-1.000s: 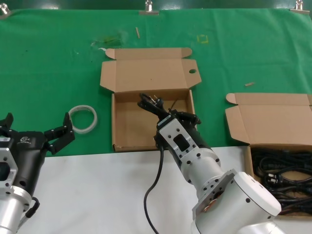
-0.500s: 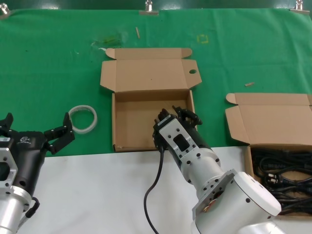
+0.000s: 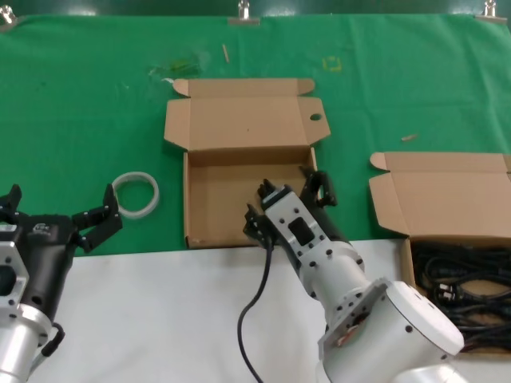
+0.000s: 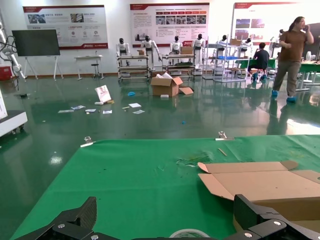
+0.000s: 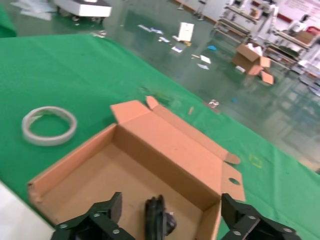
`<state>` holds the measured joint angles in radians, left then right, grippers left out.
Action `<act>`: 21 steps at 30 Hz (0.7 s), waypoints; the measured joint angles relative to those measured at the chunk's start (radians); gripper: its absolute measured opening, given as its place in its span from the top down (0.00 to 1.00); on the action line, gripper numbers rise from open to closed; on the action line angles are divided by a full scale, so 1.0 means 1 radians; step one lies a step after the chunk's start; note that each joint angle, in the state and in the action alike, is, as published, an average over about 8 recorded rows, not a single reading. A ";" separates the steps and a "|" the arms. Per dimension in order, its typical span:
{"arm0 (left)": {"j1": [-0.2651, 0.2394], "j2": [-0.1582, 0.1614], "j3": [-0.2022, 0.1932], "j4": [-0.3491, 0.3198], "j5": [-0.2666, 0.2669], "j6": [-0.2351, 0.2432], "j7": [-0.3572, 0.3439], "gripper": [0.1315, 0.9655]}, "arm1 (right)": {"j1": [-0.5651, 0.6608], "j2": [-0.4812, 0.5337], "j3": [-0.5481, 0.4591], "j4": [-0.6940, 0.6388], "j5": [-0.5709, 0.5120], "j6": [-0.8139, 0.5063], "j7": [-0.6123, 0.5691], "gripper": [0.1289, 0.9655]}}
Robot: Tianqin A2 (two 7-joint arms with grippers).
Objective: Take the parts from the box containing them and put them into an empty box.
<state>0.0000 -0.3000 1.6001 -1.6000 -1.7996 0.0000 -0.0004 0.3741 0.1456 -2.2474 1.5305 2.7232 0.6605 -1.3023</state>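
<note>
My right gripper [image 3: 287,204] hangs open over the right part of the empty box [image 3: 214,203], the carton whose side flap has a small round hole [image 3: 315,116]. In the right wrist view one black power cord [image 5: 158,220] lies on that box's floor [image 5: 100,175] between the spread fingers of my right gripper [image 5: 170,216], free of both. In the head view the gripper hides only part of this cord. The box containing the parts [image 3: 408,263] stands at the right, holding several black cords [image 3: 459,283]. My left gripper [image 3: 56,209] waits open and empty at the lower left and also shows in its wrist view [image 4: 167,222].
A white ring [image 3: 136,194] lies on the green cloth left of the empty box and close to my left gripper's fingers; it also shows in the right wrist view [image 5: 49,125]. A white surface [image 3: 160,319] borders the cloth at the front.
My right gripper held a cord above the empty box, then opened; the cord now lies on the box floor. The left arm has not moved.
</note>
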 joint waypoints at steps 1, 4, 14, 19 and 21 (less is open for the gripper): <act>0.000 0.000 0.000 0.000 0.000 0.000 0.000 0.00 | -0.002 0.000 0.004 0.000 -0.006 -0.004 0.009 0.43; 0.000 0.000 0.000 0.000 0.000 0.000 0.000 0.00 | -0.013 0.000 0.022 0.002 -0.031 -0.022 0.043 0.34; 0.000 0.000 0.000 0.000 0.000 0.000 0.000 0.00 | -0.059 0.000 0.102 0.011 -0.145 -0.104 0.205 0.17; 0.000 0.000 0.000 0.000 0.000 0.000 0.000 0.00 | -0.084 0.000 0.146 0.016 -0.208 -0.149 0.293 0.10; 0.000 0.000 0.000 0.000 0.000 0.000 0.000 0.00 | -0.094 0.000 0.163 0.018 -0.233 -0.166 0.328 0.08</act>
<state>0.0000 -0.3000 1.6000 -1.6000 -1.7998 0.0000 -0.0003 0.2799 0.1460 -2.0843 1.5481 2.4905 0.4940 -0.9742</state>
